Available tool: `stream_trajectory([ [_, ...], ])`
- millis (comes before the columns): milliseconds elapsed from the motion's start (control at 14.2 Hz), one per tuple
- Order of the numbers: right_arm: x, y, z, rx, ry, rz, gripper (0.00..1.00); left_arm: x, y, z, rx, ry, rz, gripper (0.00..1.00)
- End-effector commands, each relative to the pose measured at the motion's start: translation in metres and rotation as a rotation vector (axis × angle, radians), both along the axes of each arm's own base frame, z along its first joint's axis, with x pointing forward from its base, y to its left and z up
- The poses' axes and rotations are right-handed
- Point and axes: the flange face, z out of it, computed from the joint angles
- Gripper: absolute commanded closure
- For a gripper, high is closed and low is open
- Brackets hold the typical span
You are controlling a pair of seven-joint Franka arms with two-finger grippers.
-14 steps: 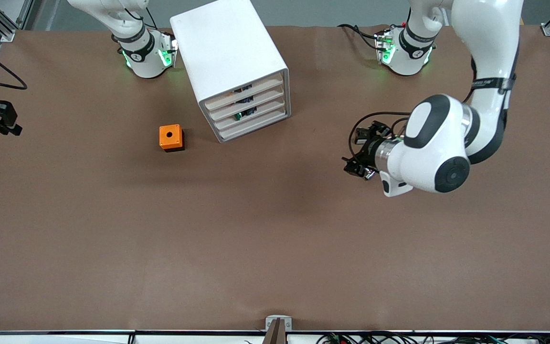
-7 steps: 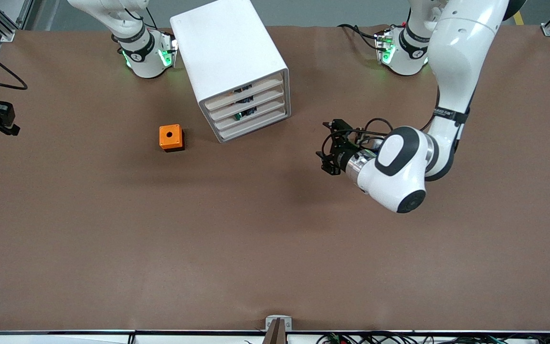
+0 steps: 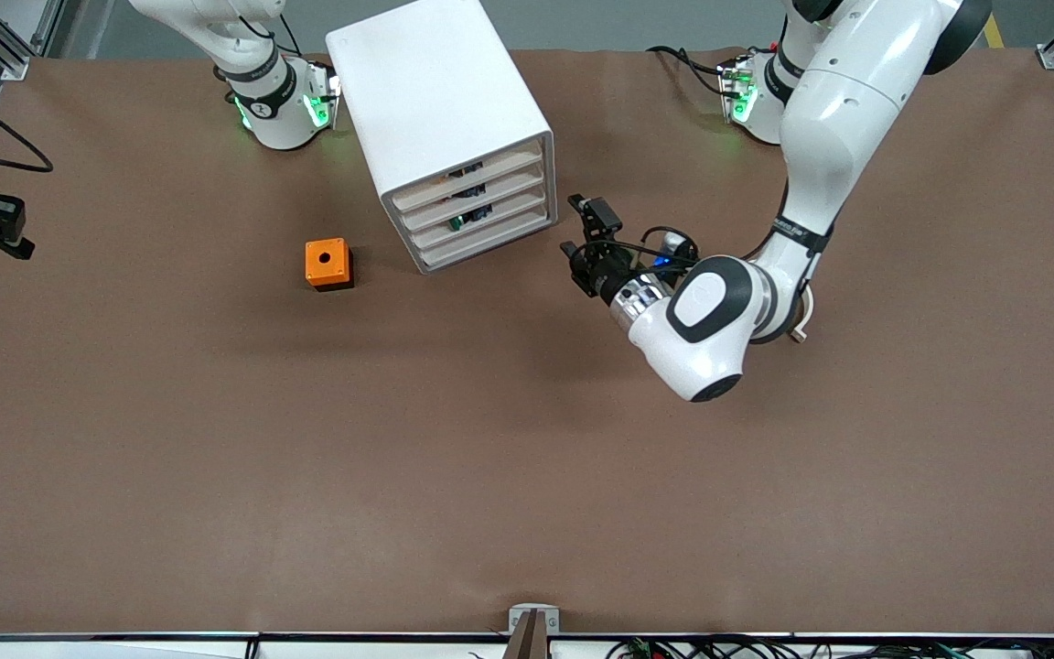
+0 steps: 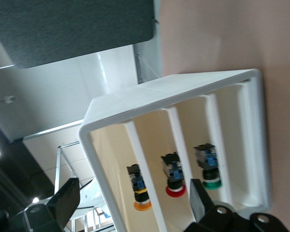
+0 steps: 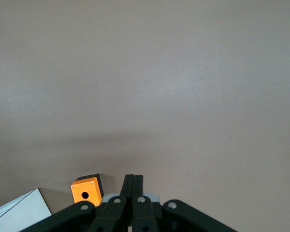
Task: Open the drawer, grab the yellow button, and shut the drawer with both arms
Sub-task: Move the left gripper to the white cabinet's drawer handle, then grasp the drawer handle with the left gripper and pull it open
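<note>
Fingers spread wide, the black two-finger left gripper hovered just beside the front of the tall white rounded plastic cabinet, facing its stacked drawers. The shallow white uppermost drawer sat shut, and through its front the left wrist view showed the tiny orange-capped push button with a black-and-blue body inside. The black right gripper had its fingers pressed together on nothing, above the brown table and the orange cube with a hole.

No legible text or labels anywhere.
</note>
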Motion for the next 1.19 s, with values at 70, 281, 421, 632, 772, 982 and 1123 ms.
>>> stream_trajectory([
  [70, -0.002, 0.0, 0.0, -0.016, 0.01, -0.007, 0.0, -0.024, -0.034, -0.011, 0.036, 0.087, -0.034, 0.07],
  [281, -0.002, 0.0, -0.001, -0.016, 0.01, -0.012, 0.0, -0.04, -0.05, -0.022, 0.056, 0.106, -0.065, 0.24],
  [421, -0.002, -0.001, -0.001, -0.016, 0.01, -0.013, 0.0, -0.057, -0.064, -0.028, 0.063, 0.118, -0.098, 0.3],
  [632, -0.002, 0.0, -0.001, -0.016, 0.012, -0.012, 0.0, -0.08, -0.079, -0.034, 0.074, 0.129, -0.14, 0.37],
  [772, -0.002, 0.0, -0.001, -0.016, 0.012, -0.012, 0.0, -0.098, -0.091, -0.038, 0.082, 0.137, -0.173, 0.37],
  [982, -0.002, 0.001, -0.001, -0.014, 0.013, -0.01, 0.0, -0.117, -0.102, -0.043, 0.09, 0.147, -0.208, 0.51],
  [1123, -0.002, 0.001, -0.001, -0.014, 0.013, -0.012, 0.0, -0.119, -0.103, -0.043, 0.089, 0.147, -0.212, 0.65],
])
